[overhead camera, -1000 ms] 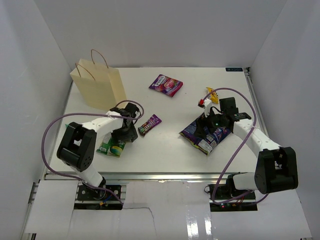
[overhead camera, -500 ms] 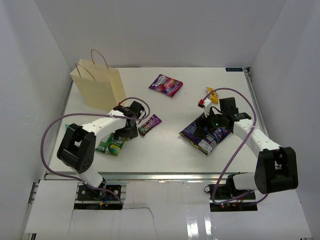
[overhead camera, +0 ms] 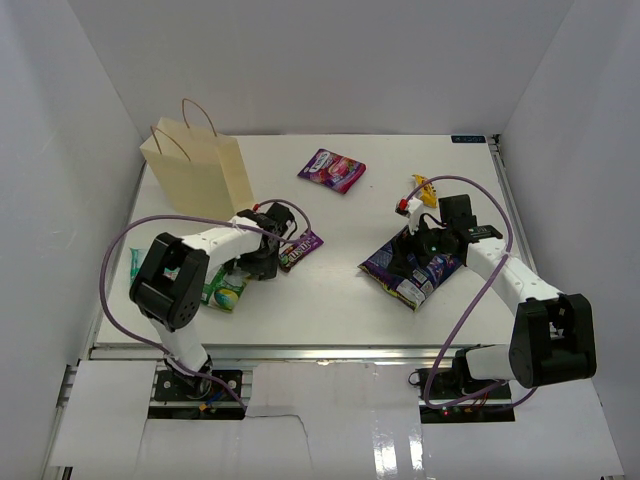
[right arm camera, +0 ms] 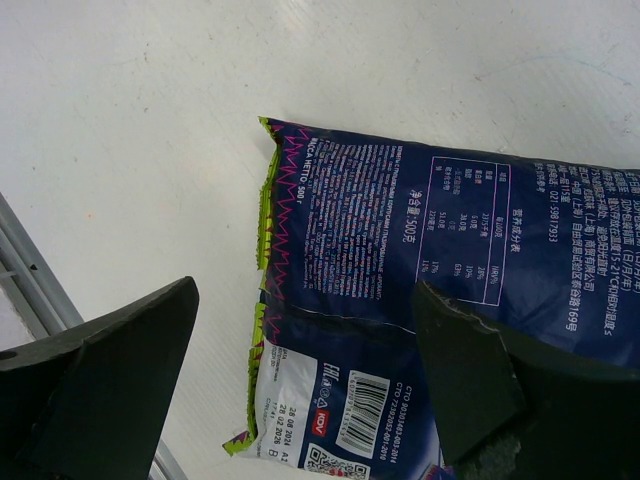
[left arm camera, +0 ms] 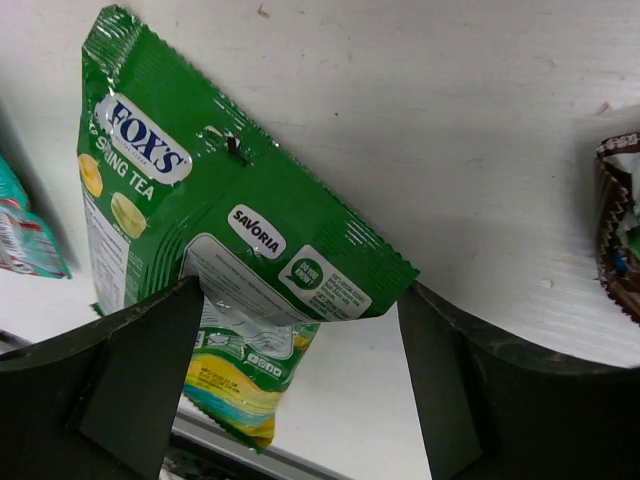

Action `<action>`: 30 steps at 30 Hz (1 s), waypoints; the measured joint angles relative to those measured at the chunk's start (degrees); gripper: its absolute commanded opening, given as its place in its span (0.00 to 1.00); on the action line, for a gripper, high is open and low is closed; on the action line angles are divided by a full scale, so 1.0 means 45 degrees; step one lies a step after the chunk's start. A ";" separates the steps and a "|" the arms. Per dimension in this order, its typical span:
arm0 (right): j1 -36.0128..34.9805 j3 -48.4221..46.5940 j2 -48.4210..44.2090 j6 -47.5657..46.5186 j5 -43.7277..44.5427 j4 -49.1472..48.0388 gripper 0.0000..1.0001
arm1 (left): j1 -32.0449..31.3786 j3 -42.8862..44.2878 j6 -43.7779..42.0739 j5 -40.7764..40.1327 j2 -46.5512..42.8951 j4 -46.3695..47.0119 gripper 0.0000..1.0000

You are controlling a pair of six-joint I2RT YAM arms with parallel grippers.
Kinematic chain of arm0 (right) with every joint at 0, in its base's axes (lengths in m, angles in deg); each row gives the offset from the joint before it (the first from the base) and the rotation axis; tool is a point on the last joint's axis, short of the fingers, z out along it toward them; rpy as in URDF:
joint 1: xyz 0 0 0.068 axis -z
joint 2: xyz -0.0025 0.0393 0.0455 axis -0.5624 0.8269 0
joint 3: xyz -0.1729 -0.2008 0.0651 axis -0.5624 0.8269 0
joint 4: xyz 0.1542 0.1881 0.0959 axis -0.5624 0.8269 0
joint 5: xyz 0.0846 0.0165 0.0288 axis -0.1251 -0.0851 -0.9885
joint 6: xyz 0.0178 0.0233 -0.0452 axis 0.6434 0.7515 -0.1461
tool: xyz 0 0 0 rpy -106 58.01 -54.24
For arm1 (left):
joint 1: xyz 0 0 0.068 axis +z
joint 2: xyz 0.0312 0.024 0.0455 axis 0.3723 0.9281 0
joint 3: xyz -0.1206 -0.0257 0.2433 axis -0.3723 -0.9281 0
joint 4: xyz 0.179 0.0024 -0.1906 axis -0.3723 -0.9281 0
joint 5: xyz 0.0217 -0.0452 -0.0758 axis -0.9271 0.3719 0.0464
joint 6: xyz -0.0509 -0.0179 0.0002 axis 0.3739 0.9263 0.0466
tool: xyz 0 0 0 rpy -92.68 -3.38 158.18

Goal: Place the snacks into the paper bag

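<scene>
The cream paper bag (overhead camera: 198, 172) stands upright at the far left. My left gripper (overhead camera: 256, 266) is open, low over the table, its jaws either side of the lower corner of the green-white Fox's bag (left arm camera: 230, 230), which lies flat (overhead camera: 222, 290). A brown-purple candy bar (overhead camera: 298, 250) lies just right of it and shows at the right edge of the left wrist view (left arm camera: 622, 250). My right gripper (overhead camera: 420, 246) is open over the big dark-blue chip bag (overhead camera: 412, 270), whose back fills the right wrist view (right arm camera: 430, 260). In both wrist views the grippers (left arm camera: 300, 385) (right arm camera: 305, 375) are open and hold nothing.
A purple-pink pouch (overhead camera: 332, 170) lies at the far middle. A yellow packet (overhead camera: 424, 188) lies behind the right gripper. A teal packet (overhead camera: 135, 262) sits at the left table edge, also in the left wrist view (left arm camera: 22, 235). The near table rail (overhead camera: 320, 350) runs below.
My left wrist has shifted to the right, toward the candy bar, with the jaws staying open near the green-white bag. The right arm has not moved.
</scene>
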 measured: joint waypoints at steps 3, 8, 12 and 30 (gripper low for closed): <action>0.0000 0.0000 0.0000 -0.0010 0.0005 0.0000 0.92 | 0.0005 0.0165 -0.0495 0.0005 0.0345 -0.0049 0.86; 0.0000 -0.0005 0.0000 -0.0015 0.0000 0.0000 0.93 | 0.0112 0.0257 -0.0889 -0.0369 0.0714 0.0097 0.53; 0.0000 -0.0005 0.0000 -0.0015 0.0000 0.0000 0.93 | 0.0170 0.0262 -0.1054 -0.0816 0.0991 0.0141 0.31; 0.0000 -0.0005 -0.0029 -0.0063 -0.0053 0.0000 0.93 | 0.0321 0.0257 0.0053 0.3152 -0.7946 0.2433 0.00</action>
